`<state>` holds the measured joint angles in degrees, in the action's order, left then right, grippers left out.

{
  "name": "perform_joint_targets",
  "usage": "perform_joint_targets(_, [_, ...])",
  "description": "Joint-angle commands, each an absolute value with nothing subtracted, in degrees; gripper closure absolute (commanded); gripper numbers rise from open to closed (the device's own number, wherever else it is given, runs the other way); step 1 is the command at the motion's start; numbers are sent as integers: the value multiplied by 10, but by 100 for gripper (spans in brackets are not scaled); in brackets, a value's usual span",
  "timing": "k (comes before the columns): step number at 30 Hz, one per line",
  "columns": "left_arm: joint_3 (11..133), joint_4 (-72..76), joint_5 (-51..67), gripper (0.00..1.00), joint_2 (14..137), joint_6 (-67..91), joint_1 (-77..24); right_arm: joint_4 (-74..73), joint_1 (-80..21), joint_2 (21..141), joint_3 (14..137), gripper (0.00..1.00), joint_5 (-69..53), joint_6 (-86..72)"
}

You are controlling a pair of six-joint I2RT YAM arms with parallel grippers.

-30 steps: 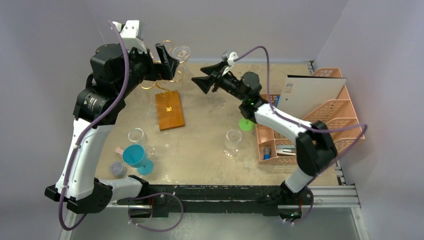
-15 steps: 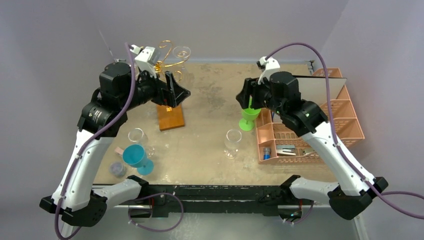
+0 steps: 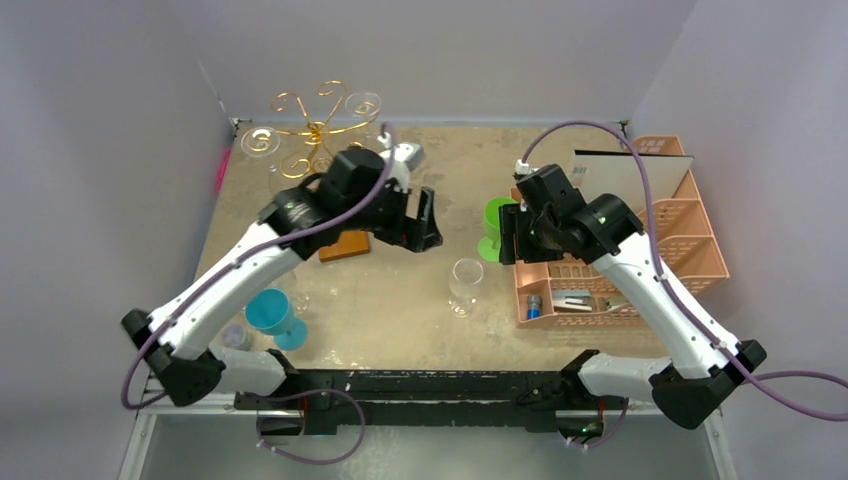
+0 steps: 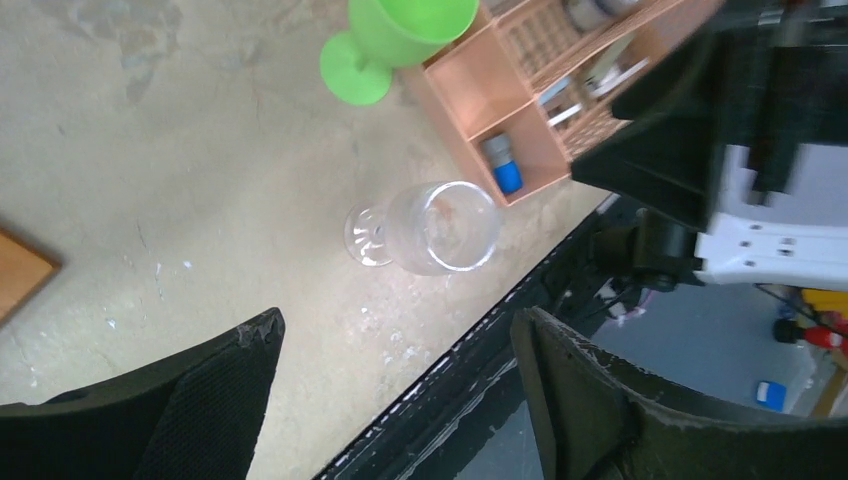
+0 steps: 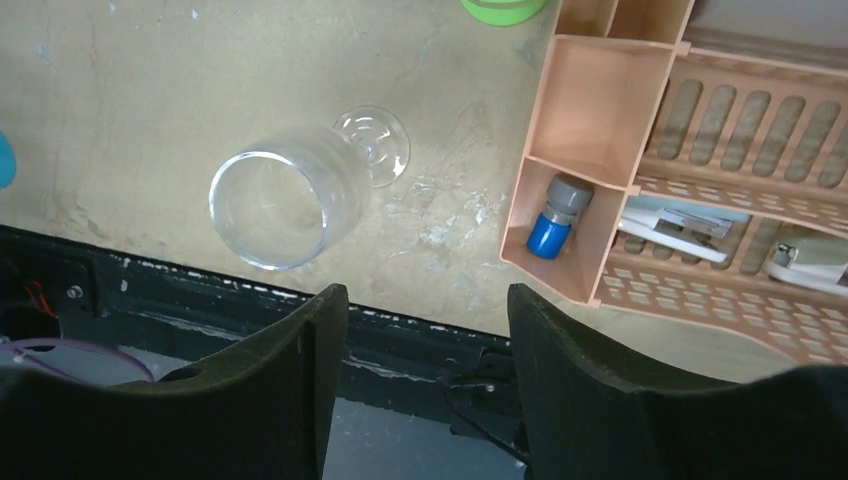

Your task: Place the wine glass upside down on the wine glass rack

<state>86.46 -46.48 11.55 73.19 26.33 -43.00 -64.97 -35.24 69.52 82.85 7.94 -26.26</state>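
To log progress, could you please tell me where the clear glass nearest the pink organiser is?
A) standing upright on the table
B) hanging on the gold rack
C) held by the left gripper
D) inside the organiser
A: the glass stands on its foot on the table, mouth up, with nothing gripping it.

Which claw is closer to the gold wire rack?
Left. The left gripper hangs to the near right of the wine glass rack; the right gripper is farther right, beside the green goblet.
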Motion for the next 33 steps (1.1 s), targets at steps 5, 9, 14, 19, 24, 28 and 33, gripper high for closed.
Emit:
perform_joint_targets(5, [923,-488,58,37,865,349,-489,-625,-352,679,777,40,114,-334])
perform_joint_targets(9, [951,-499,57,47,921,368,-508,-612,-352,677,758,41,135,-358])
perform_joint_targets(14, [991,-545,57,61,981,354,-515,-610,-352,673,741,41,158,-382])
perform_joint_targets(19, [1008,-569,84,71,999,342,-516,-608,-352,672,732,41,171,-386])
perform_joint_targets(24, [1008,-575,110,71,1018,338,-517,-601,-352,672,723,41,170,-386])
perform_joint_targets(28, [1001,-559,153,65,1029,332,-518,-602,-352,673,717,41,167,-384])
perform_joint_targets(33, [1006,-572,131,67,1044,331,-518,-601,-352,666,709,41,166,-383])
